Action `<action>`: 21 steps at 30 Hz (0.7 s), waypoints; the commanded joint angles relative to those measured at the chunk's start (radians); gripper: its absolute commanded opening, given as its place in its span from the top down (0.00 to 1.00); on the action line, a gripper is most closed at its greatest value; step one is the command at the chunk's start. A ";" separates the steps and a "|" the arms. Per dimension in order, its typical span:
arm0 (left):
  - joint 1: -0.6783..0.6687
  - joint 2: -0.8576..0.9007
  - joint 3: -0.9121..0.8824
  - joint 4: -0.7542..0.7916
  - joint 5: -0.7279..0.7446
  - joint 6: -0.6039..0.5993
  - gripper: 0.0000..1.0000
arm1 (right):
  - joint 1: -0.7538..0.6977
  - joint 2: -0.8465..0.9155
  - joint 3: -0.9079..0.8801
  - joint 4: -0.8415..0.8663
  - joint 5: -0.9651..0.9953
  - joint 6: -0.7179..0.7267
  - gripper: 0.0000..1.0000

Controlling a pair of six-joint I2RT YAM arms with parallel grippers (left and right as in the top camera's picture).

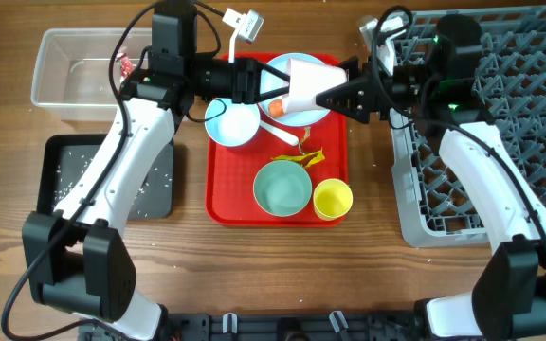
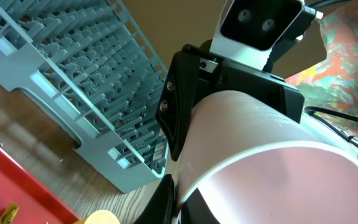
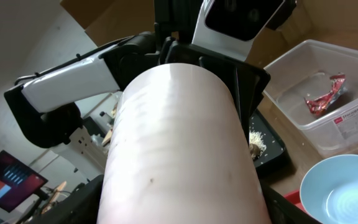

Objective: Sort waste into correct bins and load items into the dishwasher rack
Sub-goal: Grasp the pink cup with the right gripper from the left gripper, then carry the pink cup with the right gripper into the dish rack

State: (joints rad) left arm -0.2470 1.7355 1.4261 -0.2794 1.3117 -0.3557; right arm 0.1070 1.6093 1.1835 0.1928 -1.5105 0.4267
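- Bins sat at the left of the surface (image 1: 188, 275): a clear tub (image 1: 53, 93) holding a red wrapper (image 1: 121, 64), and a black bin (image 1: 155, 195) speckled with rice (image 1: 68, 167).
- Left hand (image 1: 275, 87) met the pink cup (image 1: 303, 83) above the red tray (image 1: 226, 201); I could not tell its grip.
- Right hand (image 1: 328, 95) clenched the cup's other end.
- Dishwasher rack (image 1: 524, 114) stood at the right.

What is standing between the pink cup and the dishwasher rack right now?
Nothing visible blocks it. The pink cup is held above the red tray, with the left tool and right tool both on it. Only the right arm itself spans the gap to the rack.
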 commanded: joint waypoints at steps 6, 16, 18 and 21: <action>-0.004 0.000 0.001 -0.002 0.015 0.011 0.93 | 0.008 0.020 -0.005 0.022 -0.011 0.001 0.47; -0.004 0.000 0.001 -0.002 0.016 0.010 0.89 | -0.117 0.020 -0.005 0.032 -0.067 -0.006 0.47; -0.004 0.000 0.001 -0.002 0.016 0.010 0.89 | -0.148 0.020 -0.005 0.031 -0.083 -0.008 0.47; -0.004 0.000 0.001 -0.002 0.016 0.010 0.88 | -0.158 0.020 -0.005 0.031 -0.084 -0.008 0.47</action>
State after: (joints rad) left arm -0.2470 1.7355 1.4261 -0.2836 1.3109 -0.3538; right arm -0.0479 1.6131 1.1831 0.2184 -1.5555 0.4301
